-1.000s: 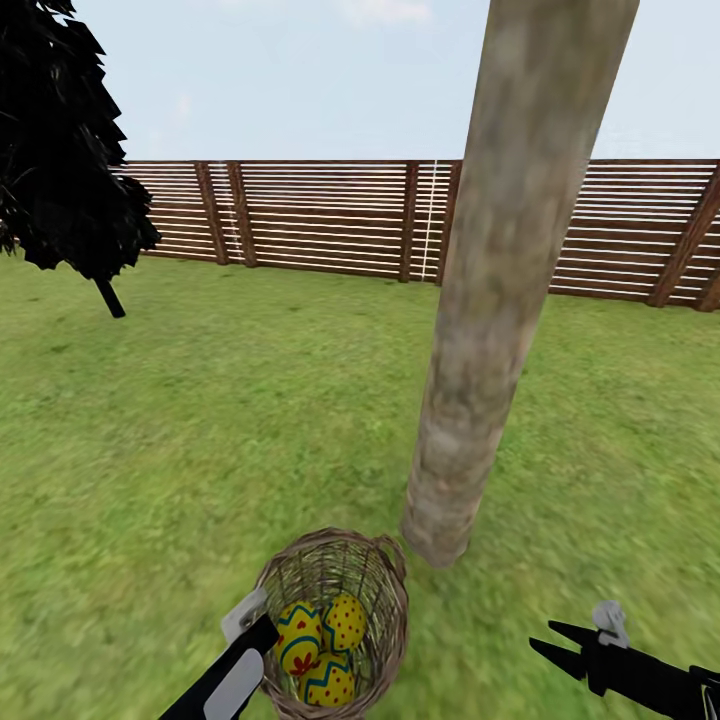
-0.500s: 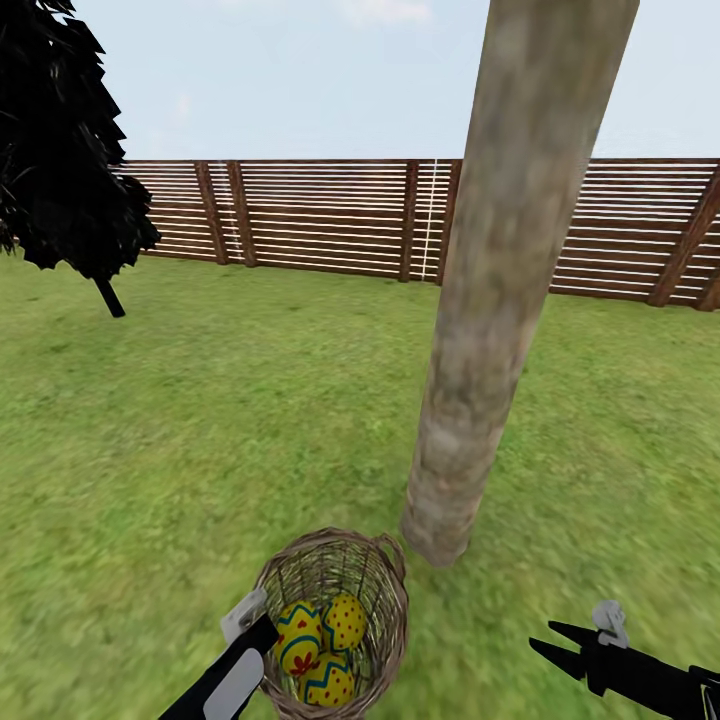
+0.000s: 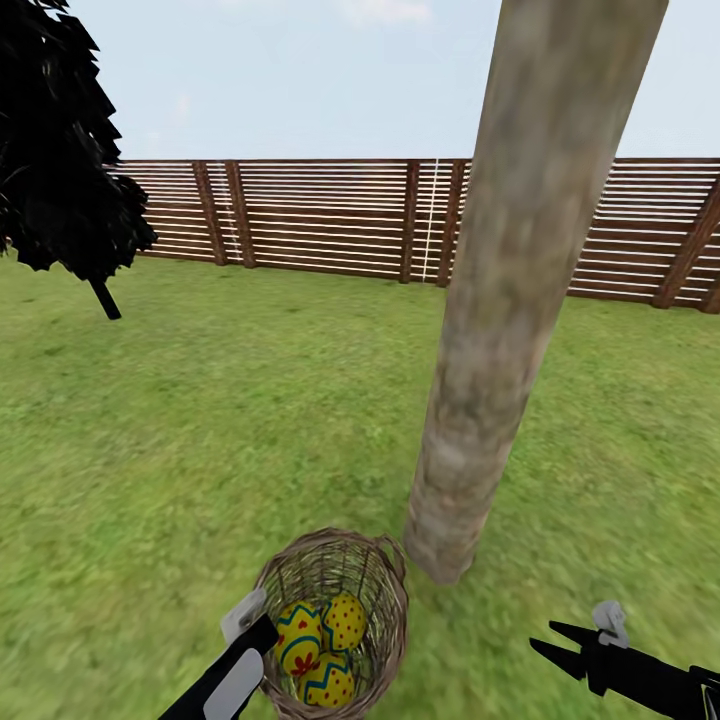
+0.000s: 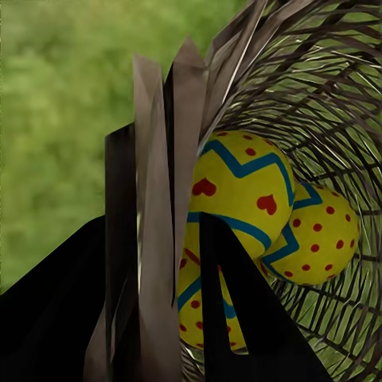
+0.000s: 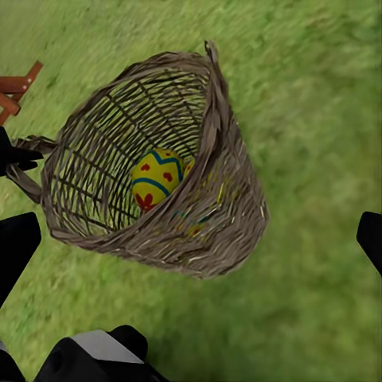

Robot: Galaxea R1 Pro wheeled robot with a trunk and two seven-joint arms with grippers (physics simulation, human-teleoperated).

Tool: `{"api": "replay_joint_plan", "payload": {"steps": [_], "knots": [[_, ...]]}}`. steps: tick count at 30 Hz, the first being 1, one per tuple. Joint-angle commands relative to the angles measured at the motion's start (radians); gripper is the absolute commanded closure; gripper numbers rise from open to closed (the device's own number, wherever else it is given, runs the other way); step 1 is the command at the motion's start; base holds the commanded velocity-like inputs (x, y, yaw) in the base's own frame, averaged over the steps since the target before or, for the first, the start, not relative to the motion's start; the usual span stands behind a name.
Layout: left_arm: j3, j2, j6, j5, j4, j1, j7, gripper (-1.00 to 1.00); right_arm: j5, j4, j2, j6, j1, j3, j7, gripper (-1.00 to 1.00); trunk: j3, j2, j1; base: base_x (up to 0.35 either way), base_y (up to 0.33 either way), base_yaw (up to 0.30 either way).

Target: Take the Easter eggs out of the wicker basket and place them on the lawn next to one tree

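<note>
Left gripper (image 4: pixel 171 270) fingers pinch the wicker basket (image 3: pixel 335 600) rim, right gripper (image 3: pixel 562 642) fingers spread; tilting risks spilling the Easter eggs (image 4: pixel 239 195) beyond the fingertips.

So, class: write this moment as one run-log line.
left gripper: shut on wicker basket rim | Easter eggs: three in basket | right gripper: open, apart | tree: beside basket | lawn

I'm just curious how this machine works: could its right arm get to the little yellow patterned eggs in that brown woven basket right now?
Probably yes. The right gripper hangs open beside the brown wicker basket, whose mouth is uncovered, with the yellow eggs showing inside.
</note>
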Motion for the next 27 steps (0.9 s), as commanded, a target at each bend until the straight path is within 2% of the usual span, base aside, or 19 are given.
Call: {"api": "replay_joint_plan", "payload": {"steps": [1, 10, 15, 21, 27], "knots": [[-0.008, 0.001, -0.005, 0.007, -0.002, -0.001, 0.006, 1.0, 0.007, -0.001, 0.001, 0.011, -0.001, -0.003, 0.006, -1.0, -0.004, -0.008, 0.004, 0.0, 0.0, 0.0], [-0.008, 0.001, -0.005, 0.007, 0.0, -0.001, 0.006, 1.0, 0.009, 0.0, 0.002, 0.011, -0.001, -0.003, 0.005, -1.0, -0.032, -0.071, 0.038, 0.0, 0.0, 0.0], [-0.008, 0.001, -0.005, 0.007, 0.0, -0.001, 0.006, 1.0, 0.016, 0.0, 0.003, 0.009, -0.001, 0.016, 0.002, -1.0, -0.048, -0.106, 0.058, 0.0, 0.0, 0.0], [-0.008, 0.001, -0.005, 0.007, 0.0, -0.001, 0.006, 1.0, 0.019, 0.029, 0.004, 0.006, -0.001, 0.017, -0.044, -1.0, -0.067, -0.148, 0.081, 0.0, 0.0, 0.0], [-0.008, 0.001, -0.005, 0.007, 0.0, -0.001, 0.006, 1.0, 0.005, 0.026, -0.003, 0.006, -0.001, 0.015, -0.026, -1.0, -0.086, -0.19, 0.104, 0.0, 0.0, 0.0]]}}
